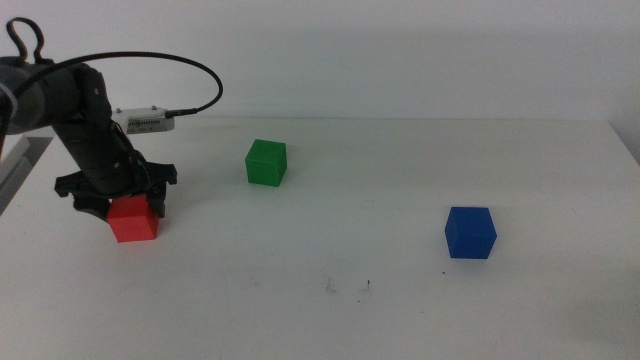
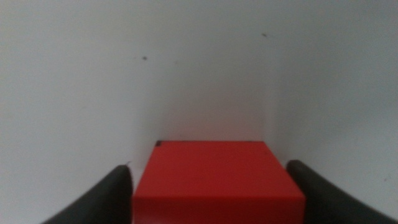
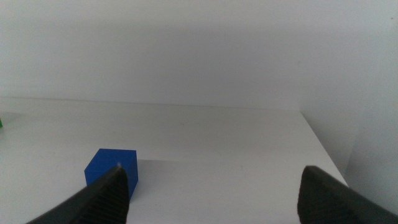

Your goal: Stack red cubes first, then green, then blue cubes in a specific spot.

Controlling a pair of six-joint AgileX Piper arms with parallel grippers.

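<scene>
Two tiny dark specks (image 1: pixel 347 287) mark my target patch on the white desk (image 1: pixel 400 320). Cubes counted: three, all matte, no writing I can read. One bright-red cube (image 1: pixel 132 220) at desk's left, my left gripper (image 1: pixel 115 200) straddling it, jaws just beside its sides. One green cube (image 1: pixel 266 162) farther back. One dark-blue cube (image 1: pixel 470 232) right. Right gripper (image 3: pixel 211 193): jaws wide apart, holding nothing.
</scene>
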